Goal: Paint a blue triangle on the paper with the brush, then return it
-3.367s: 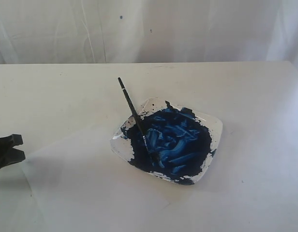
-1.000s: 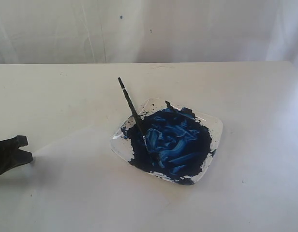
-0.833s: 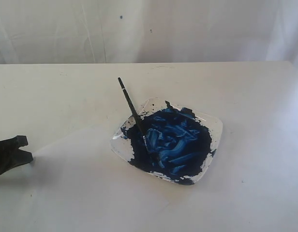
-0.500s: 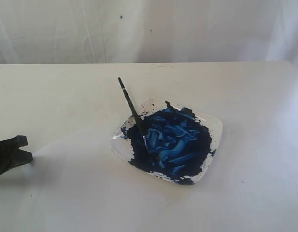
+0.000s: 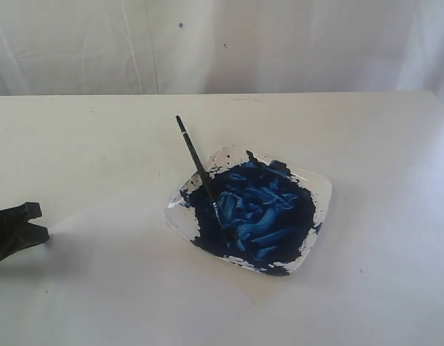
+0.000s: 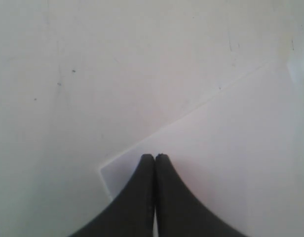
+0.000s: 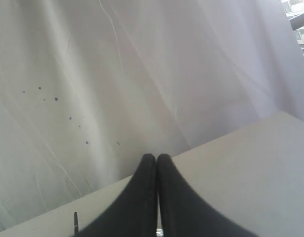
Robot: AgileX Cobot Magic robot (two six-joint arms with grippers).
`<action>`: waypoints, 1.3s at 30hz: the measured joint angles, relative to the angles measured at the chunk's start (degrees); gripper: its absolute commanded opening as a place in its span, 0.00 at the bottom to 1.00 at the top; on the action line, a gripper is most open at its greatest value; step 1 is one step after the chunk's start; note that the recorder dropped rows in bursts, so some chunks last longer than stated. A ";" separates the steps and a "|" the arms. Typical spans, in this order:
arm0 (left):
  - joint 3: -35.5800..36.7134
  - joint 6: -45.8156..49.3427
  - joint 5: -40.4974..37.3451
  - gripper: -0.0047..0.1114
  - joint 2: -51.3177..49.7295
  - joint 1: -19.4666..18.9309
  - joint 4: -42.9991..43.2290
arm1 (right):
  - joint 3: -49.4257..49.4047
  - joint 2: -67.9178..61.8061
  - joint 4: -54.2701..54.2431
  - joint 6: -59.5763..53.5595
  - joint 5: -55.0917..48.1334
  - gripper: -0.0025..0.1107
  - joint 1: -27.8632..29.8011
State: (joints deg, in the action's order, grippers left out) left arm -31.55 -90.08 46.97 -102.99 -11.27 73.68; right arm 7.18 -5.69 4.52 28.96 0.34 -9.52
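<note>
Left gripper (image 6: 155,157): both black fingers pressed flat together, nothing pinched between them. The tips sit over one corner of the paper (image 6: 231,163); cannot tell whether they touch the sheet. In the exterior view this gripper is low at the far left edge of the table (image 5: 78,137), well apart from the plate (image 5: 319,191).

Right gripper (image 7: 156,157): fingers likewise closed against each other, empty. It is aimed at the white cloth backdrop (image 7: 142,74), which carries a scatter of small dark specks. It is not seen in the exterior view.

Brush (image 5: 200,169): unheld. It leans on the plate's left rim, bristle end sunk in the dark blue paint (image 5: 269,209), black handle tilted up and away toward the back of the table.

Plate: shallow, white, roughly square with rounded corners, near the table's middle. Thick blue paint covers most of it, with lighter streaks in the centre and smears at the rim.

Paper: plain white, no strokes on it. It lies flat in front and left of the plate, its edge only faintly distinct from the table top; its near-plate edge is hard to trace.
</note>
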 measured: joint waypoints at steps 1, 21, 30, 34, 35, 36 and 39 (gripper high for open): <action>0.00 0.00 0.00 0.04 0.00 0.00 0.00 | 1.64 -1.78 0.00 0.10 0.00 0.02 -0.73; 0.00 0.00 -0.08 0.04 0.00 0.00 -0.11 | 44.27 -76.40 6.01 -5.07 6.67 0.02 -21.79; 0.00 0.00 -0.08 0.04 0.00 0.00 -0.11 | 54.10 -83.18 6.11 -5.07 2.32 0.02 -21.79; 0.00 0.00 -0.08 0.04 0.00 0.00 -0.11 | 56.98 -86.63 6.11 -4.84 0.85 0.02 -21.79; 0.00 0.00 -0.08 0.04 0.00 0.00 -0.11 | 57.59 -87.52 6.11 -4.48 0.66 0.02 -21.79; 0.00 0.00 -0.08 0.04 0.00 0.00 -0.11 | 58.11 -88.40 5.95 -4.49 0.60 0.02 -21.79; 0.00 0.00 -0.08 0.04 0.00 0.00 -0.22 | 59.26 -90.61 5.70 -3.80 0.55 0.02 -21.79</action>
State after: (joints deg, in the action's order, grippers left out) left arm -31.55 -90.08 46.88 -102.99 -11.27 73.47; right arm 66.43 -96.30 10.22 25.16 0.89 -31.31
